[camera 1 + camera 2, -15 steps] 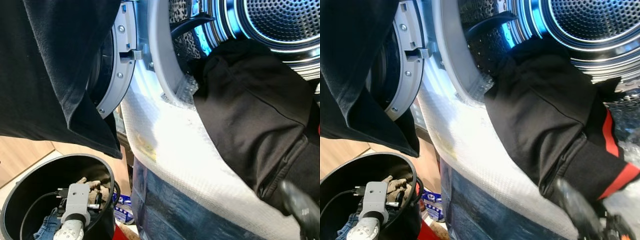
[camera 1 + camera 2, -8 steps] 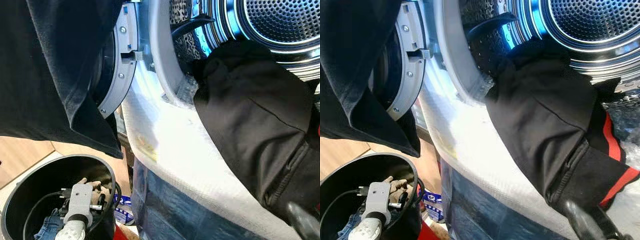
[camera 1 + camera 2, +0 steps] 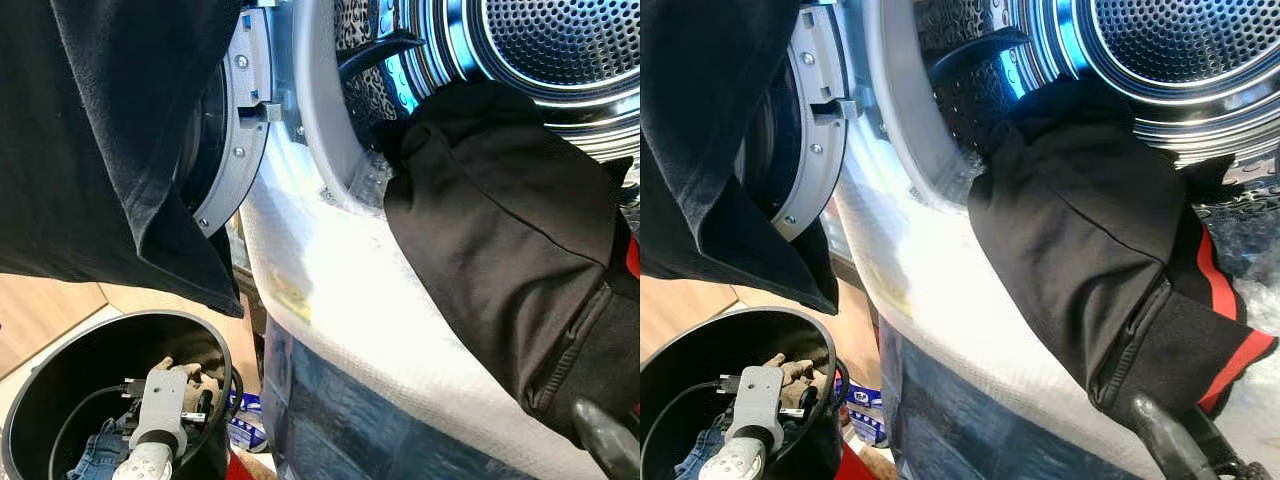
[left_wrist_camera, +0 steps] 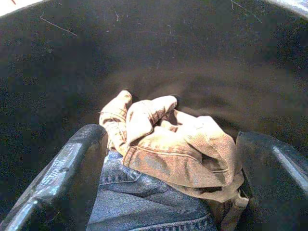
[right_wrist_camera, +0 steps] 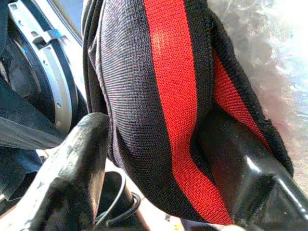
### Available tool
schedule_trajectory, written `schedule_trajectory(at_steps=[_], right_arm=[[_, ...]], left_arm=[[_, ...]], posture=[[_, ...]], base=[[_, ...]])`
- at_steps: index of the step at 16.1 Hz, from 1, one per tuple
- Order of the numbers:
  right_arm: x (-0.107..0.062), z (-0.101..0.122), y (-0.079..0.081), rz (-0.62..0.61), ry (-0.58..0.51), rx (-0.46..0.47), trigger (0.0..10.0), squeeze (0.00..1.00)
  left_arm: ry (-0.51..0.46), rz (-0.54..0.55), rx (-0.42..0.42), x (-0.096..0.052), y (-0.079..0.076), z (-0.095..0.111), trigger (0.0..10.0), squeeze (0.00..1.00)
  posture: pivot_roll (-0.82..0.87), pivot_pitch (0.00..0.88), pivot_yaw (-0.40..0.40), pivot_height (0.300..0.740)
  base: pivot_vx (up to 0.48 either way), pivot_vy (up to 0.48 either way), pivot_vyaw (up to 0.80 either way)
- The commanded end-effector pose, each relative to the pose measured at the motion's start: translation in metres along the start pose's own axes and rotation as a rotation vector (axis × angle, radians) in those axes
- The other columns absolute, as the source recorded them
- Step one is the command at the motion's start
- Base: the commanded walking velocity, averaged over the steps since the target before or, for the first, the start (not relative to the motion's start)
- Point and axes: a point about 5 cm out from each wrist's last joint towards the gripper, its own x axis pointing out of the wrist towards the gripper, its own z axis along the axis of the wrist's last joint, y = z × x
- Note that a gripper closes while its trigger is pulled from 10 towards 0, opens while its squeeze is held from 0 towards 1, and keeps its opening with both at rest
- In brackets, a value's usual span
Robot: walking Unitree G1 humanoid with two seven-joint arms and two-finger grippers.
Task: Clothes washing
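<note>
Black knit with a red stripe, the garment (image 3: 1090, 240) hangs half out of the washing machine, its upper part over the drum's lip (image 3: 910, 130) and its cuffed end down against the white padded front (image 3: 350, 310). Since a moment ago the right gripper (image 5: 159, 159) has slipped lower along that hem; only one finger tip pokes up at the bottom corner of the head view now, where earlier it stood higher against the cloth. On its wrist camera the two black fingers (image 5: 72, 168) sit either side of the striped cuff, not yet pinching it. I take that to mean the garment is neither held nor in yet, and the cloth needs lifting over the lip into the perforated drum (image 3: 560, 40).

Down at the left, the left gripper (image 4: 168, 183) hangs inside the black bucket (image 3: 60, 350), fingers spread apart over a tan corduroy piece (image 4: 178, 144) lying on blue jeans (image 4: 144, 207), gripping neither. It has barely shifted.

Another dark cloth (image 3: 110, 130) drapes over the open door (image 3: 235, 150). Below lies a wooden floor (image 3: 40, 310), with some blue packaging (image 3: 245, 410) by the machine's foot.
</note>
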Motion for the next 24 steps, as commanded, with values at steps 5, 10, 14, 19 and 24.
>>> schedule_trajectory(at_steps=[5, 10, 14, 19, 24], right_arm=[[0.003, 0.007, -0.004, -0.007, -0.014, -0.033, 0.0, 0.0], [0.016, 0.017, 0.001, 0.039, -0.045, -0.071, 0.0, 0.0], [0.04, 0.033, 0.023, 0.156, -0.089, -0.148, 0.0, 0.0], [0.092, 0.074, 0.08, 0.45, -0.255, -0.237, 0.0, 0.0], [0.164, 0.119, 0.09, 0.439, -0.424, -0.273, 0.0, 0.0]], left_arm=[[0.051, -0.029, 0.006, 0.003, -0.006, -0.009, 10.0, 0.0], [0.052, -0.03, 0.011, 0.004, -0.007, -0.009, 10.0, 0.0], [0.045, -0.041, 0.014, 0.007, -0.009, -0.006, 10.0, 0.0], [0.039, -0.05, 0.006, 0.009, -0.014, -0.004, 10.0, 0.0], [0.04, -0.027, -0.016, 0.01, -0.015, -0.005, 10.0, 0.0]], posture=[[-0.13, 0.025, -0.006, 0.74], [-0.13, 0.017, -0.007, 0.74], [-0.14, 0.014, -0.001, 0.74], [-0.14, 0.02, -0.012, 0.74], [-0.13, 0.024, -0.024, 0.74]], base=[[0.0, 0.0, 0.0], [0.0, 0.0, 0.0], [0.0, 0.0, 0.0], [0.0, 0.0, 0.0], [0.0, 0.0, 0.0]])
